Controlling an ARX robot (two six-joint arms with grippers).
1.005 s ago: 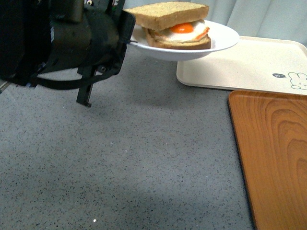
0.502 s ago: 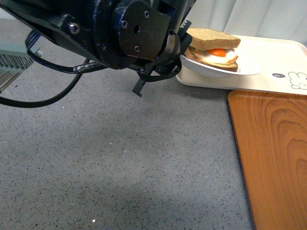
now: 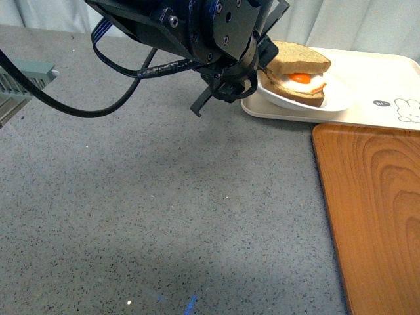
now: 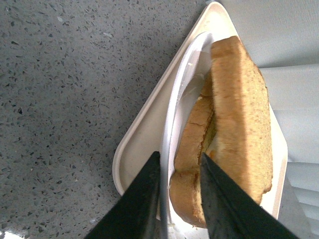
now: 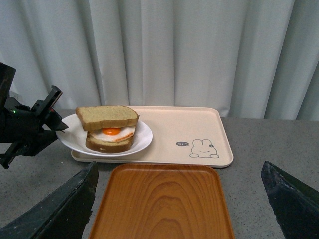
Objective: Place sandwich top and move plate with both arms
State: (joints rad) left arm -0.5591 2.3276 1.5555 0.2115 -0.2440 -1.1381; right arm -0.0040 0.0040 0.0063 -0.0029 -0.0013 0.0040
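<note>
The sandwich top (image 3: 298,56) lies on the egg slice (image 3: 303,80) on the white plate (image 3: 336,100). The plate rests on the left end of the cream rabbit-print tray (image 3: 374,72). My left gripper (image 3: 262,64) is open at the plate's left rim. In the left wrist view the left gripper (image 4: 179,157) straddles the plate rim (image 4: 173,127), one finger outside and one beside the sandwich top (image 4: 239,99). My right gripper (image 5: 179,169) is open and empty above the wooden tray (image 5: 159,204). From there I see the sandwich top (image 5: 107,117), the plate (image 5: 143,135) and the left gripper (image 5: 47,113).
The orange-brown wooden tray (image 3: 374,210) lies at the right, just in front of the cream tray (image 5: 199,122). A grey ribbed object (image 3: 20,79) sits at the far left edge. A pale curtain hangs behind the table. Black cables trail from the left arm.
My left arm has moved right and away with the plate and sandwich, lowering it from above the table onto the cream tray. Its jaws now stand open at the rim.
</note>
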